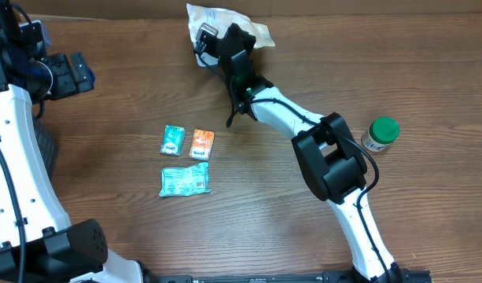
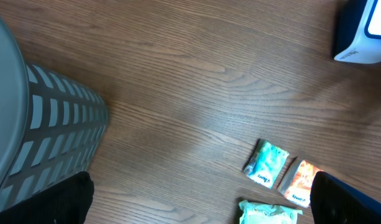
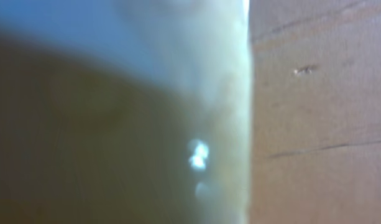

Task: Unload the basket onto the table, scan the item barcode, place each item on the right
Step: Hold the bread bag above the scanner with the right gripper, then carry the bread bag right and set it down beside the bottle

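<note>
White packet lies partly hidden beneath the right hand, fingers together, grip unclear; left hand gapes wide.

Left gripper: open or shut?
The left gripper is open: its fingers sit wide apart at the wrist view's bottom corners, nothing held.

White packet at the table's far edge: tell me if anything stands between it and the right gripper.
Nothing visible does. The right gripper is at the white packet, jaws apparently shut on one end of it. The three small packets lie apart, toward the table's middle.
</note>
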You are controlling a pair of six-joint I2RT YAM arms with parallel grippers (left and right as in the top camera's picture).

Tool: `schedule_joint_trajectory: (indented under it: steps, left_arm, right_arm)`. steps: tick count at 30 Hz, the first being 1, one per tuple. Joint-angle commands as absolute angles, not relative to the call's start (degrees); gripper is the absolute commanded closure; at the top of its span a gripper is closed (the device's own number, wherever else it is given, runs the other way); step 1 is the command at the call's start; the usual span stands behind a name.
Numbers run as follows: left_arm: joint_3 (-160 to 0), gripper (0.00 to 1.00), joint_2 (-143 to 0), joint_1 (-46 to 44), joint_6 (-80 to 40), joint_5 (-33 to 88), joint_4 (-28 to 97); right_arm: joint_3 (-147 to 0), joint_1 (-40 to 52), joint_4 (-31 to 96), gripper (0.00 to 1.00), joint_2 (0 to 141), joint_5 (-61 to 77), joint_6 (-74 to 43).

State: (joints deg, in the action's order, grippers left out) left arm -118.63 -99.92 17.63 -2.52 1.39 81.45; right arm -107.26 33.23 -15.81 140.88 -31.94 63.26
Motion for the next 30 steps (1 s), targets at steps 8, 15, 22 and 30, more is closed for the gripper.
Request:
schedule_joint_trajectory:
  steps: [8,15,22,30]
  left_arm:
    - [-119.1,0.00,-99.7,17.6,-1.3,1.0,81.4]
    - [-119.1,0.00,-99.7,17.6,-1.3,1.0,81.4]
    - [-119.1,0.00,-99.7,17.6,-1.3,1.0,81.4]
    - [-119.1,0.00,-99.7,17.6,-1.3,1.0,81.4]
  right_arm:
    - [-108.0,34.7,-15.1,0.96,136.1,-33.4,54.9]
    - [-108.0,34.7,-0.5,0.96,122.8,-28.2,40.8]
    - [-108.0,29.6,27.0,0.96,108.0,-0.3,13.7]
    - [-108.0,16.0,52.3,0.96,103.1,21.0,-4.7]
